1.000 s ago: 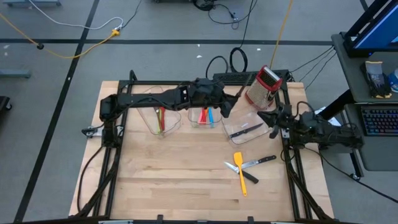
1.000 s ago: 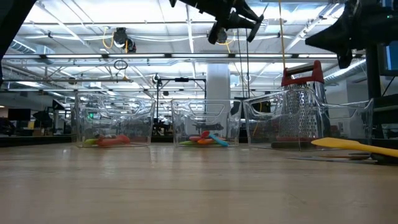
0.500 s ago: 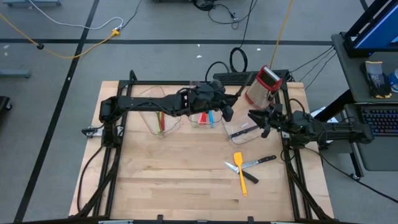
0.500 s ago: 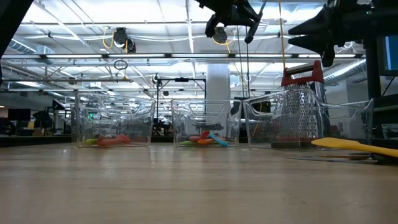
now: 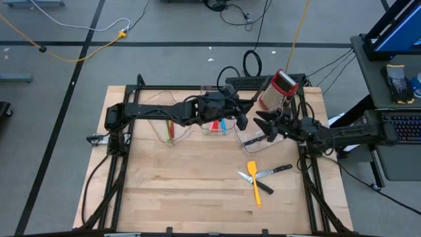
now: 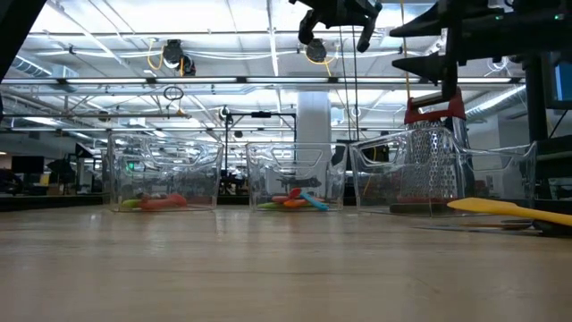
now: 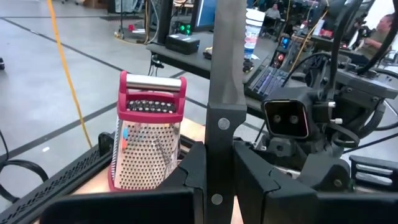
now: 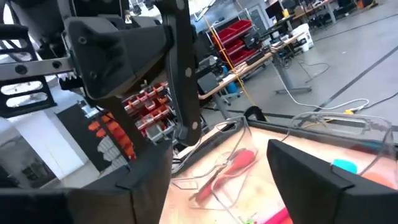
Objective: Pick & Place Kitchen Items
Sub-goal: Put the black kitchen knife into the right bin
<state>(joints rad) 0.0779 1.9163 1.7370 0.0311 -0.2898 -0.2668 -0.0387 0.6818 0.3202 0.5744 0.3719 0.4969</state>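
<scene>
Three clear bins sit across the frame's middle: the left bin [image 5: 170, 126] holds green and red utensils, the middle bin [image 5: 217, 124] red and blue ones, the right bin [image 5: 260, 137] seemingly one knife. The left gripper [image 5: 241, 118] clamps a black-handled knife [image 7: 221, 93], blade up. The right gripper [image 5: 268, 126], shut a second ago, now gapes beside it. Lower right lie a yellow spatula [image 5: 253, 179] and two more knives.

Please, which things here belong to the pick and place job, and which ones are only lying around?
Job:
- held knife, clamped in the left gripper; right gripper open beside it
- yellow spatula and two knives on the table
- binned knife and coloured utensils in the clear bins

Lying about:
- red-topped grater
- keyboard
</scene>
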